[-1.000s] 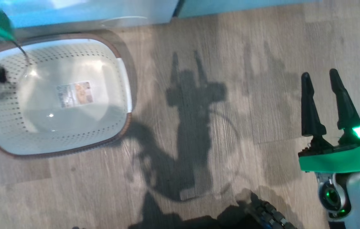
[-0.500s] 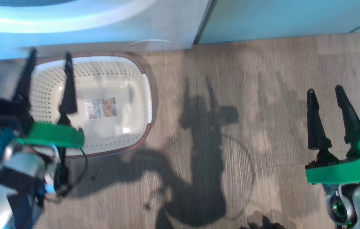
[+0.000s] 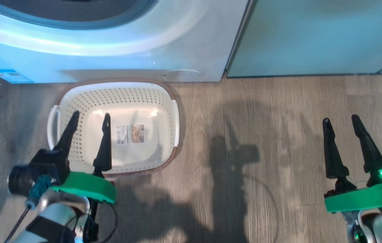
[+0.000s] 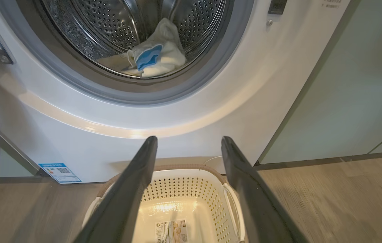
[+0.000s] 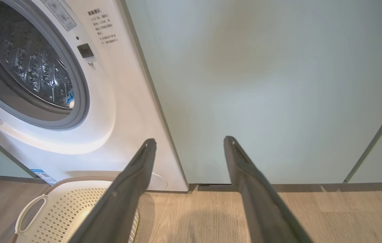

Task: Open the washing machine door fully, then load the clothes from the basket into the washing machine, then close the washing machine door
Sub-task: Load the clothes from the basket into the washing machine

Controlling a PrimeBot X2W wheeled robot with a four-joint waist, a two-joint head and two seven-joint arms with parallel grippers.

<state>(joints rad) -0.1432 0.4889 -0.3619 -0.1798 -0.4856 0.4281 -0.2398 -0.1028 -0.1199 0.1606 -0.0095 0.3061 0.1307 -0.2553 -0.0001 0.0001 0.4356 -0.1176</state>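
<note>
The basket (image 3: 120, 98) sits before the washing machine (image 3: 116, 57), clothes (image 4: 164, 57) in its drum (image 4: 110, 20).

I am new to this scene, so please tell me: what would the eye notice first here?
The empty basket sits on the floor before the washing machine. The clothes lie inside its open drum. The left gripper hangs open over the basket, the right gripper open over the floor.

Perforated steel drum (image 4: 116, 30), glossy white washing machine (image 4: 184, 111), matt plastic basket (image 3: 89, 101).

Wood-grain floor (image 3: 278, 111), pale green cabinet panels (image 5: 251, 84)
</note>
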